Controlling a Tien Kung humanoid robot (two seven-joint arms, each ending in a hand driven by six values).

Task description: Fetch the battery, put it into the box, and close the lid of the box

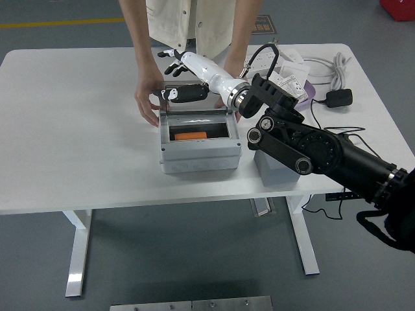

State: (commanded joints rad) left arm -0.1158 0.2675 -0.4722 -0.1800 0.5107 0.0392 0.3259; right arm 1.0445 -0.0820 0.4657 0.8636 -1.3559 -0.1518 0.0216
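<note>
The orange battery (190,136) lies inside the grey box (200,154) near the middle of the tabletop (78,123), so the placing looks done and closing the lid is the step in hand. The upright lid (194,110) stands at the box's far edge, with the right hand (180,74) above it, fingers spread and holding nothing, thumb near the top edge. A person's hands (146,98) steady the box from the far side; next, the hand likely has to push the lid forward and down.
</note>
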